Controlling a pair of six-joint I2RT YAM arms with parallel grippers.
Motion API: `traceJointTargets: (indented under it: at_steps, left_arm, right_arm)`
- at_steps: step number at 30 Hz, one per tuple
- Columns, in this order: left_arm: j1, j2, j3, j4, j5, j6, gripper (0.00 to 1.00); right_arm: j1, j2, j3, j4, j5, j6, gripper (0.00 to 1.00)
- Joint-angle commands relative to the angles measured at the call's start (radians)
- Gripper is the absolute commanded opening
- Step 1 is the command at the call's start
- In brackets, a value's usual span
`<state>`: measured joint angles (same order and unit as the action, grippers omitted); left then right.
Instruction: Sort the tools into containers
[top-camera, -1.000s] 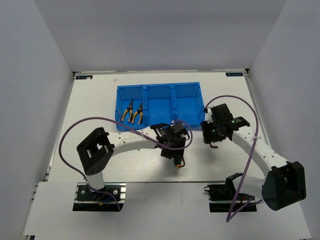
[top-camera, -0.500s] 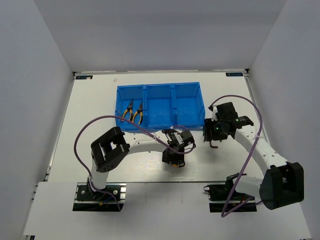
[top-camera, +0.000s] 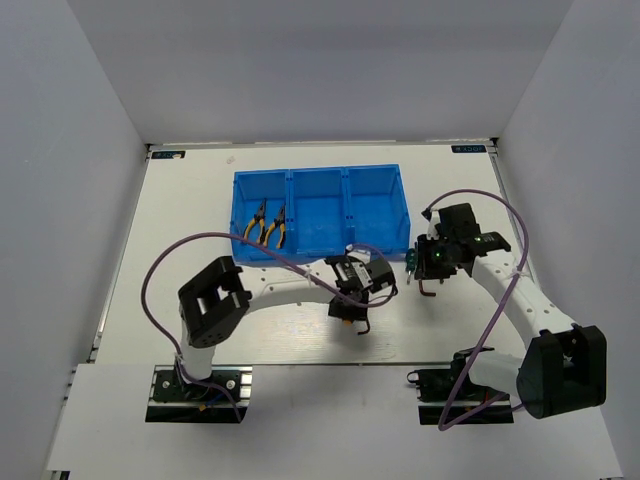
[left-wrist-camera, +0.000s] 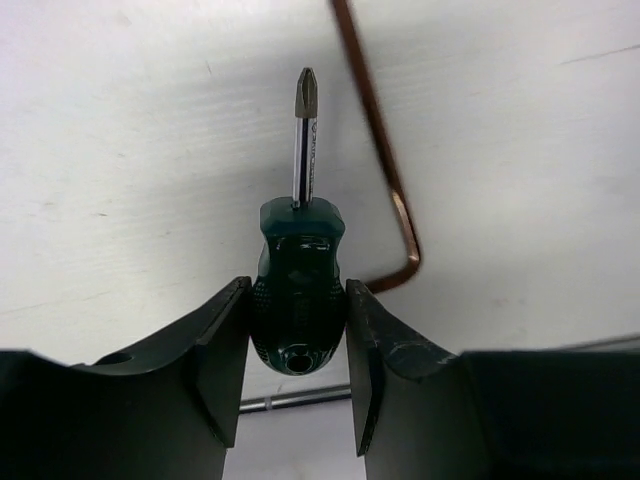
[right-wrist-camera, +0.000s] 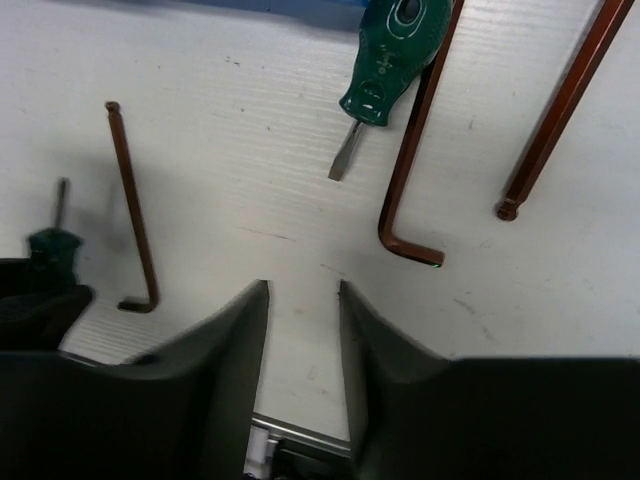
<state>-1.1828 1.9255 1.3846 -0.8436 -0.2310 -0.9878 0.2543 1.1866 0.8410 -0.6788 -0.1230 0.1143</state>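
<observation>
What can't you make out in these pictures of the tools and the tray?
- Top view: the left gripper covers the cross-tip screwdriver it clamps.
- Left wrist view: the long arm of the hex key is cut off by the top edge.
- Right wrist view: the flat-tip screwdriver and a brown rod run off the top edge; the cross-tip screwdriver looks blurred at the left edge.

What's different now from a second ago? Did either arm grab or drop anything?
The left arm's elbow swung toward the middle and the left gripper crept slightly right; it now clamps the stubby green-handled screwdriver, but when it closed isn't visible. The right gripper, nearly closed and empty, edged slightly right. The two yellow-handled pliers in the left compartment of the blue plastic tray stayed put.
</observation>
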Motion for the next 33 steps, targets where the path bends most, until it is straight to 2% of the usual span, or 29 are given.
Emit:
traceJointTargets:
  at_steps: [1, 4, 7, 10, 11, 13, 14, 15, 18, 22, 23, 26, 29, 33]
  left_arm:
    - [0.038, -0.17, 0.077, -0.035, -0.106, 0.067, 0.0]
    - [0.096, -0.198, 0.131, -0.055, -0.178, 0.132, 0.0]
    - [0.184, -0.178, 0.203, -0.055, -0.205, 0.199, 0.0]
    - [0.271, -0.146, 0.269, -0.037, -0.217, 0.256, 0.0]
    - [0.316, -0.117, 0.302, -0.037, -0.228, 0.288, 0.0]
    - [0.354, -0.083, 0.333, -0.02, -0.228, 0.319, 0.02]
    - [0.389, -0.062, 0.37, -0.02, -0.228, 0.331, 0.04]
    - [0.405, -0.019, 0.39, -0.02, -0.228, 0.345, 0.05]
    - [0.457, 0.052, 0.473, -0.02, -0.209, 0.388, 0.18]
    - [0.489, 0.161, 0.605, -0.02, -0.172, 0.44, 0.33]
    - [0.489, 0.193, 0.623, -0.02, -0.162, 0.449, 0.43]
    - [0.511, 0.217, 0.659, -0.032, -0.153, 0.449, 0.55]
    - [0.529, 0.228, 0.659, -0.032, -0.142, 0.449, 0.63]
    - [0.529, 0.181, 0.639, -0.032, -0.142, 0.449, 0.67]
  right_arm:
    - [-0.015, -0.002, 0.02, 0.005, -0.013, 0.002, 0.2]
    - [-0.023, 0.005, 0.013, 0.01, -0.033, 0.016, 0.02]
    - [-0.033, 0.007, 0.006, 0.009, -0.049, 0.022, 0.0]
    - [-0.036, 0.014, 0.004, 0.015, -0.053, 0.013, 0.13]
    - [-0.038, 0.015, 0.001, 0.013, -0.061, 0.01, 0.23]
    - [-0.038, 0.016, -0.005, 0.028, -0.064, 0.002, 0.33]
    - [-0.038, 0.018, -0.013, 0.044, -0.069, 0.001, 0.43]
    - [-0.036, 0.018, -0.023, 0.06, -0.072, -0.001, 0.45]
    - [-0.035, 0.03, -0.055, 0.125, -0.075, -0.018, 0.5]
    - [-0.03, 0.036, -0.111, 0.218, -0.052, -0.016, 0.5]
    - [-0.032, 0.042, -0.123, 0.264, -0.047, -0.015, 0.52]
    - [-0.032, 0.064, -0.155, 0.326, -0.003, -0.013, 0.52]
    - [-0.029, 0.106, -0.166, 0.389, 0.023, -0.007, 0.53]
    - [-0.03, 0.145, -0.174, 0.482, 0.049, -0.007, 0.53]
